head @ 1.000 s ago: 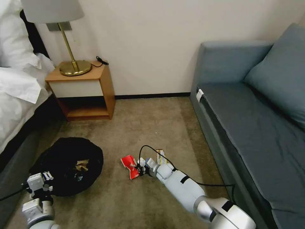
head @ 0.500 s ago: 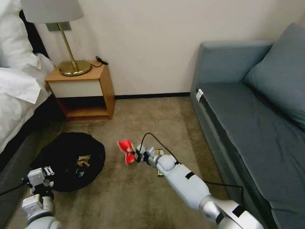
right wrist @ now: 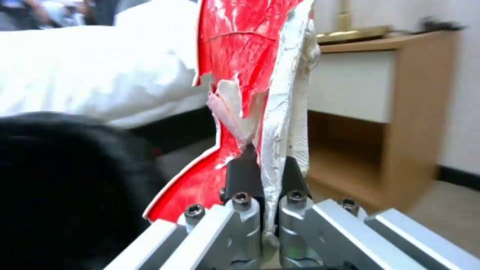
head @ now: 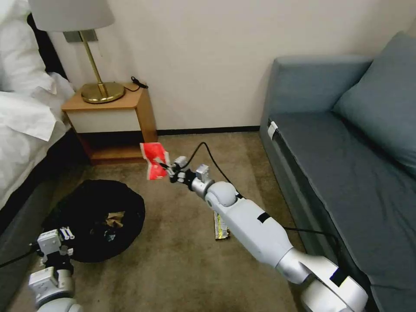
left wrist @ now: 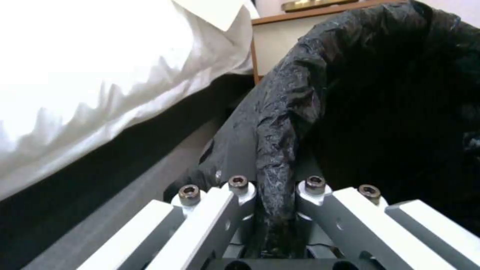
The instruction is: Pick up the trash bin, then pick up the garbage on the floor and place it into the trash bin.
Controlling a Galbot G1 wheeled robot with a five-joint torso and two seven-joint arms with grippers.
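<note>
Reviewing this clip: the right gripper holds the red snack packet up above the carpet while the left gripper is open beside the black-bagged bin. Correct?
Not quite. The left gripper is shut on the black-bagged round trash bin's rim, as the left wrist view shows. The right gripper does hold the red snack packet above the carpet.

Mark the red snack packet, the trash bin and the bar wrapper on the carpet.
red snack packet (head: 154,161): head view, middle of its crumpled red face.
trash bin (head: 86,203): head view, black bag over its rim.
bar wrapper (head: 221,226): head view, middle of the strip lying on the carpet.
</note>
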